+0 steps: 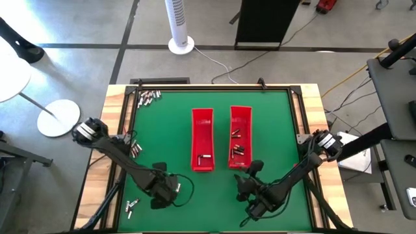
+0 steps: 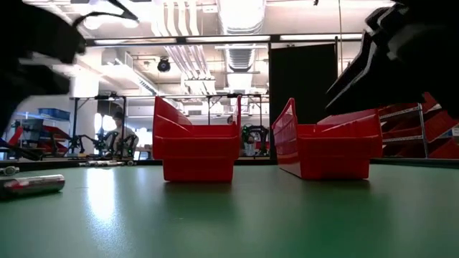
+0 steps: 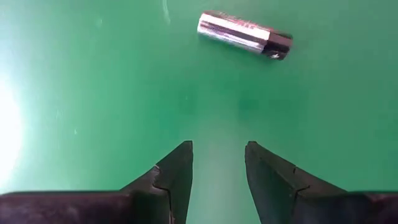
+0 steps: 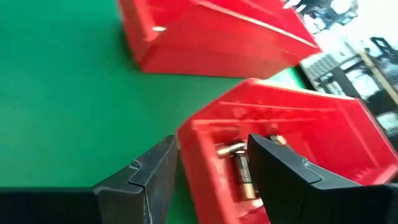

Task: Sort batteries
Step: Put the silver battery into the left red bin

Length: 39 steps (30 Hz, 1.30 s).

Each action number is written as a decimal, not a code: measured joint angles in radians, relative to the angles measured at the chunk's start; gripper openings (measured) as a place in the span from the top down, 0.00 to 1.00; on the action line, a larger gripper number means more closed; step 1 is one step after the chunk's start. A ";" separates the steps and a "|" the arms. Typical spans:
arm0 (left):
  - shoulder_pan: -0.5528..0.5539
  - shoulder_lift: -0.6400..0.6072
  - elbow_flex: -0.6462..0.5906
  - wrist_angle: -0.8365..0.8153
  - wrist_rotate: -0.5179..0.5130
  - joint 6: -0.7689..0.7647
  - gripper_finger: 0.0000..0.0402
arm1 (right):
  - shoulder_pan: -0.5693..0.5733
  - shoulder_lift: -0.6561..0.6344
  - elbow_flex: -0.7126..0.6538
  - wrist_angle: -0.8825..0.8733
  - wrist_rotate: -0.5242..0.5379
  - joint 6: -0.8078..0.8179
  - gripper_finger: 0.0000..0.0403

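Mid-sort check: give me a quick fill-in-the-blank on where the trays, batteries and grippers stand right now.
1. The two trays on the green mat are ___ in colour.
2. The left gripper hovers with its jaws ___ and nothing between them.
3. Ahead of it, one silvery battery lies on the ___.
4. The right gripper hangs over the near end of the ___ tray.

Missing words: red; open; mat; right

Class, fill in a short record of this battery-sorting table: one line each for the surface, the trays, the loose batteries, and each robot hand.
surface: green mat
trays: two red trays side by side, each with batteries inside
loose batteries: clusters at far left corner, left edge, near left corner
left hand: open, empty, one battery ahead on the mat
right hand: open, empty, at the right tray's near end
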 joint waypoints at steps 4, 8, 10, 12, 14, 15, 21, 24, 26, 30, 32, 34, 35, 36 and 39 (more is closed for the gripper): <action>0.020 0.088 0.057 0.016 0.000 0.123 0.68 | -0.004 0.001 -0.022 0.100 -0.043 -0.091 0.52; 0.035 0.160 0.163 0.003 0.000 0.204 0.68 | -0.007 0.001 -0.030 0.111 -0.046 -0.109 0.52; 0.041 0.188 0.206 -0.010 -0.003 0.238 0.68 | -0.007 0.001 -0.035 0.111 -0.047 -0.110 0.52; 0.050 0.216 0.233 -0.019 -0.003 0.264 0.68 | -0.006 0.001 -0.036 0.110 -0.048 -0.110 0.52; 0.059 0.234 0.254 -0.010 -0.003 0.282 0.68 | -0.006 0.001 -0.036 0.113 -0.069 -0.112 0.52; 0.063 0.241 0.259 -0.001 -0.003 0.292 0.68 | -0.006 0.001 -0.036 0.112 -0.086 -0.113 0.52; 0.083 0.280 0.259 0.039 0.010 0.359 0.68 | -0.006 0.001 -0.039 0.114 -0.119 -0.128 0.52; 0.087 0.282 0.260 0.045 0.013 0.380 0.68 | -0.008 0.001 -0.039 0.114 -0.119 -0.129 0.52; 0.091 0.281 0.268 0.056 0.017 0.379 0.68 | -0.011 0.001 -0.039 0.114 -0.121 -0.129 0.52; 0.093 0.276 0.324 0.118 0.016 0.373 0.68 | -0.016 0.001 -0.039 0.113 -0.123 -0.130 0.52; 0.096 0.276 0.343 0.161 0.016 0.373 0.68 | -0.016 0.001 -0.039 0.114 -0.126 -0.130 0.52; 0.099 0.276 0.356 0.168 0.016 0.370 0.68 | -0.016 0.001 -0.040 0.114 -0.126 -0.130 0.52; 0.100 0.276 0.364 0.162 0.016 0.369 0.68 | -0.016 0.001 -0.040 0.114 -0.126 -0.130 0.52; 0.100 0.276 0.374 0.154 0.016 0.367 0.68 | -0.016 0.001 -0.041 0.114 -0.129 -0.131 0.52; 0.102 0.274 0.393 0.094 0.008 0.360 0.68 | -0.016 0.001 -0.041 0.112 -0.202 -0.128 0.52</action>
